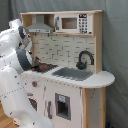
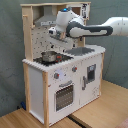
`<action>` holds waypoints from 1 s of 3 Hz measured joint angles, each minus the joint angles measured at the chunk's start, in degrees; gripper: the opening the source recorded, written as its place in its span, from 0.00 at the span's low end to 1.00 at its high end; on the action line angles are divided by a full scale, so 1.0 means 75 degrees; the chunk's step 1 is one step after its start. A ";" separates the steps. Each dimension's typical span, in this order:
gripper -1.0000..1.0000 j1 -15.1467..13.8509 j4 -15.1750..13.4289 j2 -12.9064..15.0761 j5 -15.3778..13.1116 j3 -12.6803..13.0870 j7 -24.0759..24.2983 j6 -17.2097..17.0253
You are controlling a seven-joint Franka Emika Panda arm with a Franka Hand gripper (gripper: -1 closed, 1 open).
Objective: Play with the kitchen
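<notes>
**Arm reaches in under the hood of the toy kitchen**

The kitchen (image 1: 70, 75) fills the centre of both exterior views, standing on a wooden floor (image 2: 100, 112) before a grey backdrop; in the second exterior view the white arm (image 2: 95, 30) enters from the upper right of the frame and bends down beneath the hood (image 2: 47, 21); its gripper (image 2: 54, 36) hangs above the hob, upper centre, and whether its fingers are spread or pressed together I cannot tell; a small metal pot (image 2: 49, 56) sits on the hob just below; the grey sink (image 1: 72, 73) and black faucet (image 1: 84, 59) lie centre right in the first exterior view, the microwave (image 1: 74, 22) at upper centre
</notes>
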 joint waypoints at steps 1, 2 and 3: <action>1.00 -0.0450 0.0409 -0.0211 0.0113 0.0406 -0.0458 -0.0255; 1.00 -0.0849 0.0770 -0.0420 0.0237 0.0841 -0.0927 -0.0485; 1.00 -0.1181 0.1001 -0.0586 0.0279 0.1244 -0.1405 -0.0639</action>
